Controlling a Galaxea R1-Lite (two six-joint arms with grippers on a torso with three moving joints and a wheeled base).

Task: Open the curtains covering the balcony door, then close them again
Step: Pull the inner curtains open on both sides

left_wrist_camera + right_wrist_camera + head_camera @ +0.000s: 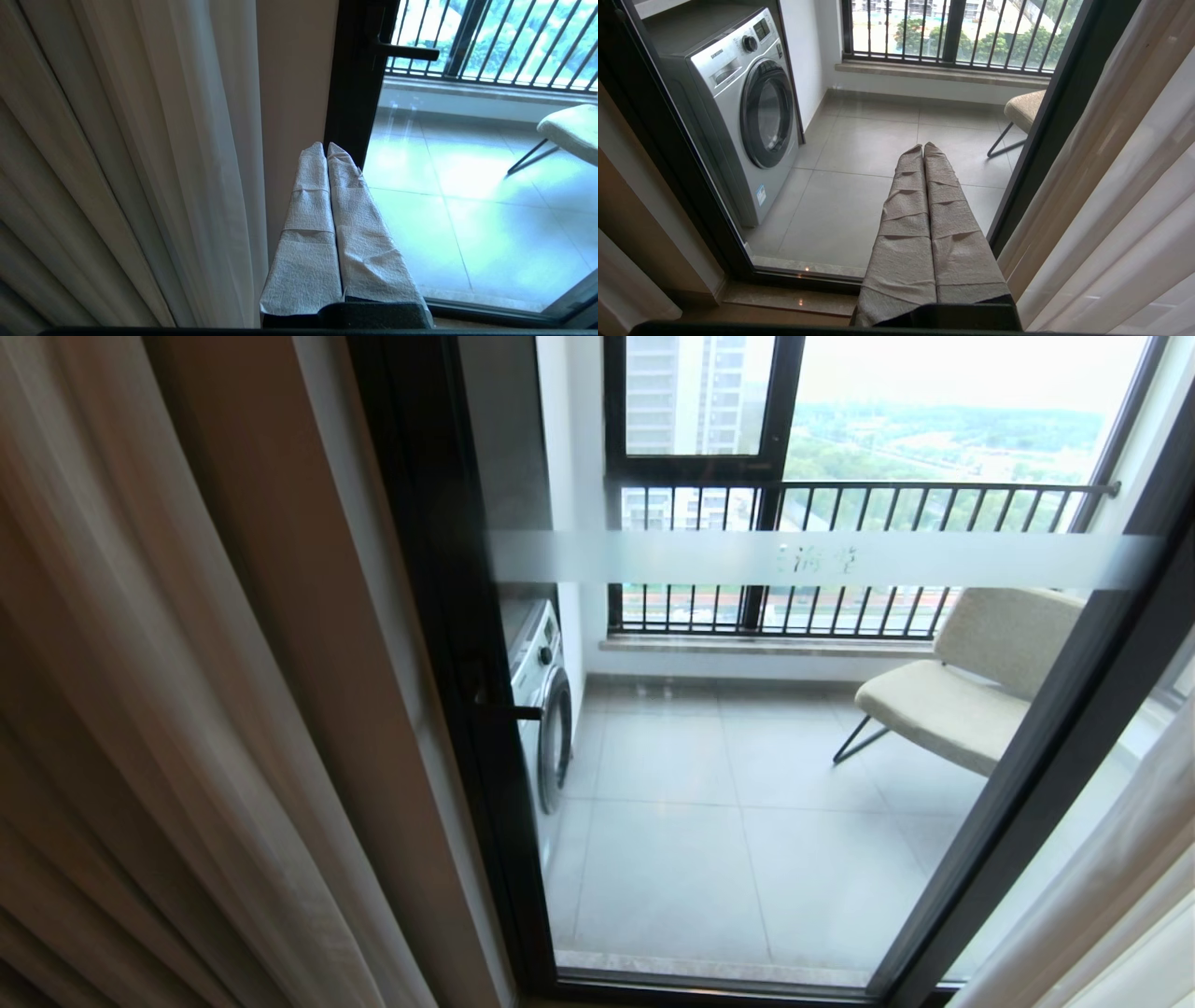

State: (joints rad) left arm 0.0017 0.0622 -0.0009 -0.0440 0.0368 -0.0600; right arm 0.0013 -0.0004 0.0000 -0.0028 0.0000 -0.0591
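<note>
Flanking the tall black-framed sliding glass balcony door [747, 784], the floor-length pleated cream-beige and sheer white curtains [140, 709] hang drawn aside at both edges of the door, leaving its glass and frosted white band uncovered. Wrapped in pale tape, the left hand [326, 145] is closed and empty, pointing at the door's black frame, with the curtain folds just beside it. Likewise closed on nothing, the right hand [923, 147] faces the door glass, curtain close alongside.

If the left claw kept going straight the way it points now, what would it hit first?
Probably the black frame of the balcony door, just past the shut left claw. The curtains hang off to one side. Depth is unclear.
</note>
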